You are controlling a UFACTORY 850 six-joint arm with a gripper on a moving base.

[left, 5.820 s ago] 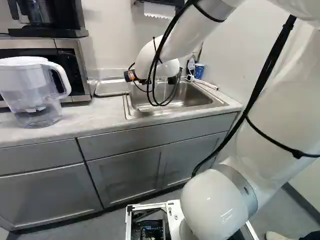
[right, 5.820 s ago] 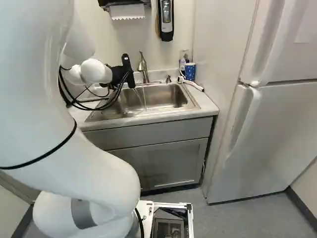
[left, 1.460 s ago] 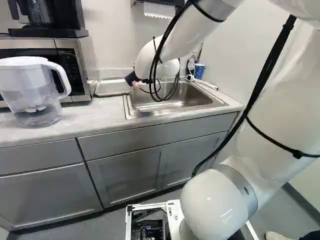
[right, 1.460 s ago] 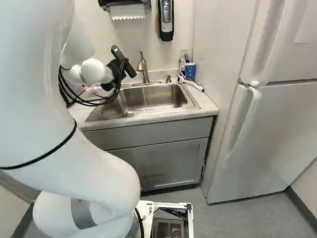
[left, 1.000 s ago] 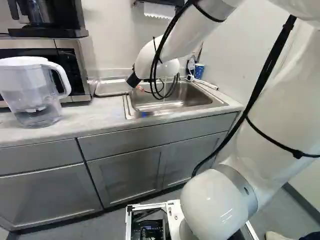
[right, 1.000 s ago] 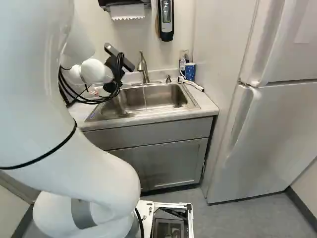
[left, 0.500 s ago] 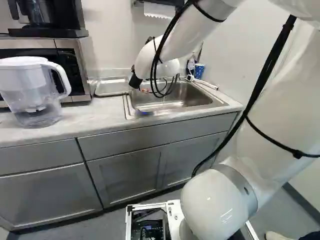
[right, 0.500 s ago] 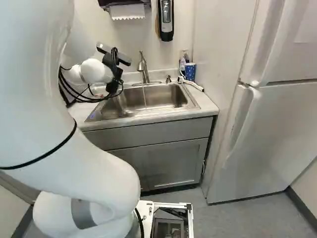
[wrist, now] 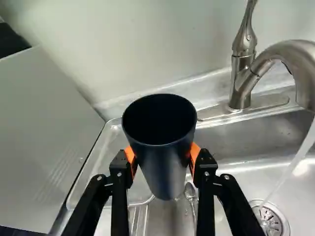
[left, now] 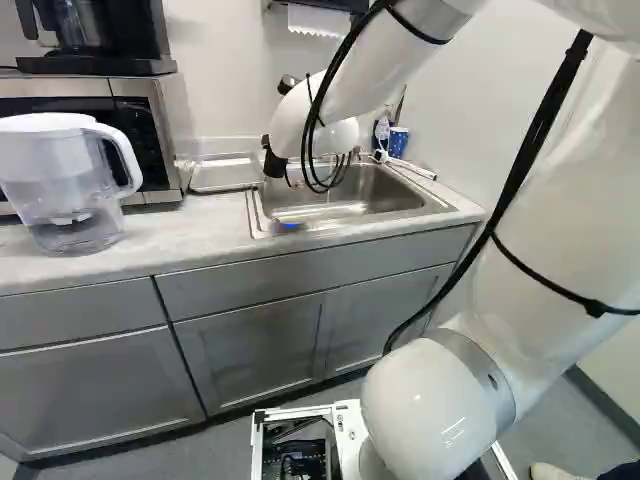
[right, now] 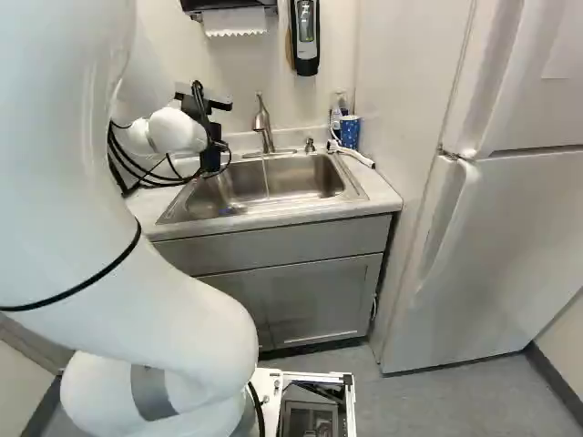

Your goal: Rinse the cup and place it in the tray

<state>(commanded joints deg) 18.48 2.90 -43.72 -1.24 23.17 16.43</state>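
The claw [wrist: 162, 154], spread to cup width, grips the cup [wrist: 166, 172] beside the running water [wrist: 297, 160]. Rinsing seems done; placing it in the tray [wrist: 105, 153] ahead remains.

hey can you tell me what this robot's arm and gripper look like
The arm is glossy white with smooth, rounded joints and a grey band low down. Black cables run along its outside, some hanging in loops near the wrist. The gripper is black, with two jointed, linkage-like fingers that carry bright orange pads.
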